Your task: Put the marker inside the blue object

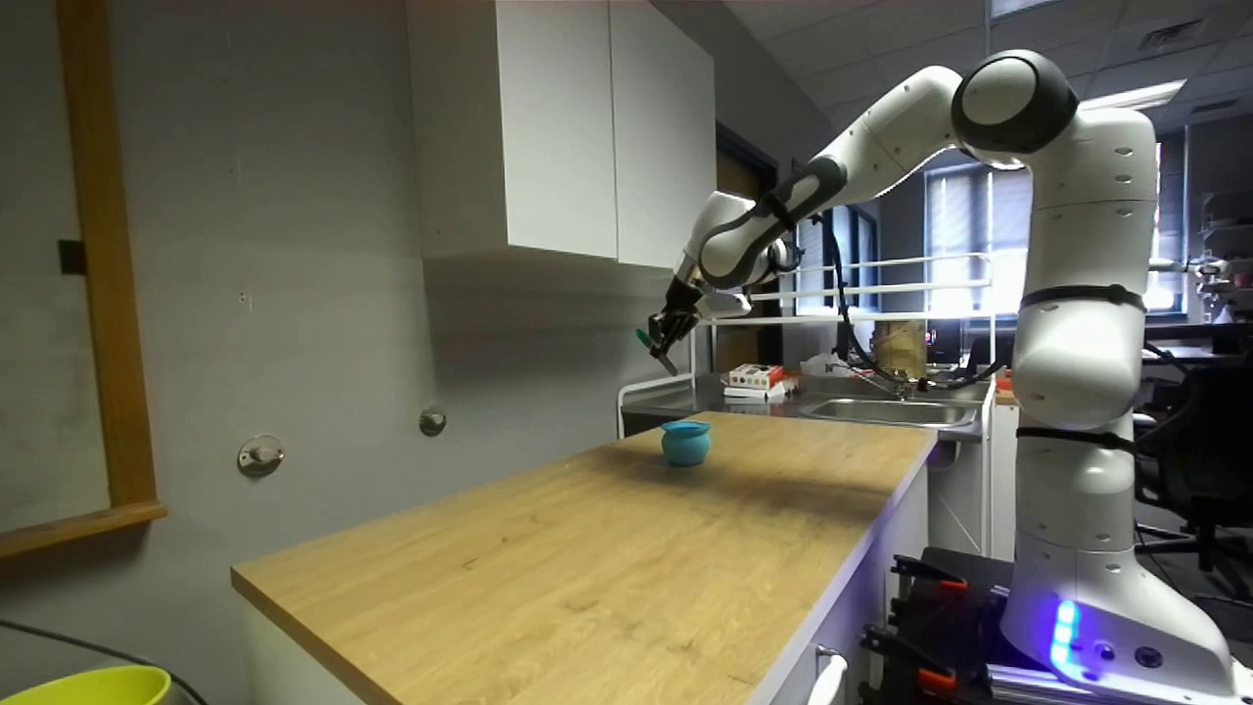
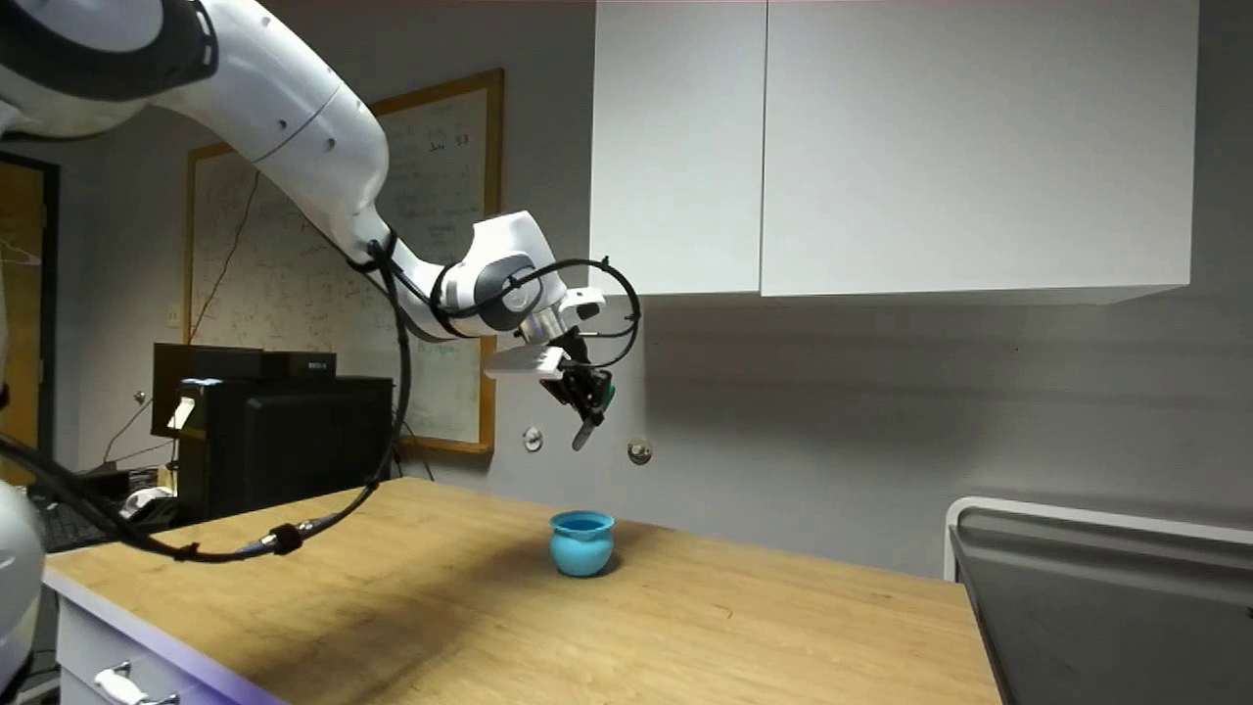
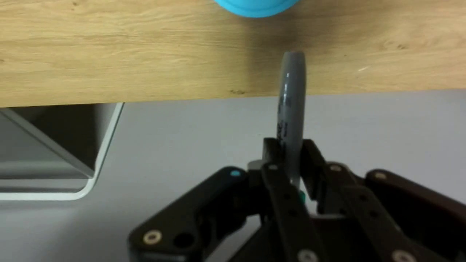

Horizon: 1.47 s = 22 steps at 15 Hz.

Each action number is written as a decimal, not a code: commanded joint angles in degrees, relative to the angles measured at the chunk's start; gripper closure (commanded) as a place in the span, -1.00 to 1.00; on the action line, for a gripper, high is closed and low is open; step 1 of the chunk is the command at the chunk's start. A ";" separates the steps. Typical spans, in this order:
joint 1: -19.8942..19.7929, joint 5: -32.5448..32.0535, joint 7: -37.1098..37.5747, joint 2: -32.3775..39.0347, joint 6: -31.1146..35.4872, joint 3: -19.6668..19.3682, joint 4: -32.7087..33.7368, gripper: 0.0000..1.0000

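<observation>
Well above the counter (image 2: pixel 764 617), the gripper (image 3: pixel 291 149) pinches the marker (image 3: pixel 292 91), probably light, stiff and slick; taking it near its middle seems best.

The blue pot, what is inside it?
Only the inner far wall of the blue pot shows; its near side hides the bottom, so contents there are unknown. The gripper holds the marker outside it.

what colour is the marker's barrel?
Grey with dark print; the marker's barrel shows best in the wrist view.
</observation>
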 commanded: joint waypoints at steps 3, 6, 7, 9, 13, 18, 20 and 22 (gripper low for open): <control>-3.04 -16.57 23.22 0.76 5.31 0.84 -2.00 0.90; -2.77 -22.74 32.89 -0.33 6.00 1.46 -4.18 0.90; -2.74 -25.04 36.09 -0.62 6.31 1.77 -4.75 0.90; -3.59 -34.27 45.79 -0.98 6.74 2.44 -5.11 0.90; -3.97 -49.96 62.36 -1.62 4.56 2.82 -5.82 0.89; -3.47 -63.63 76.77 -2.28 0.93 3.08 -8.47 0.89; -3.30 -70.05 82.99 -2.18 -2.09 3.57 -8.76 0.89; -2.89 -74.73 88.12 -1.88 -5.16 4.12 -9.16 0.89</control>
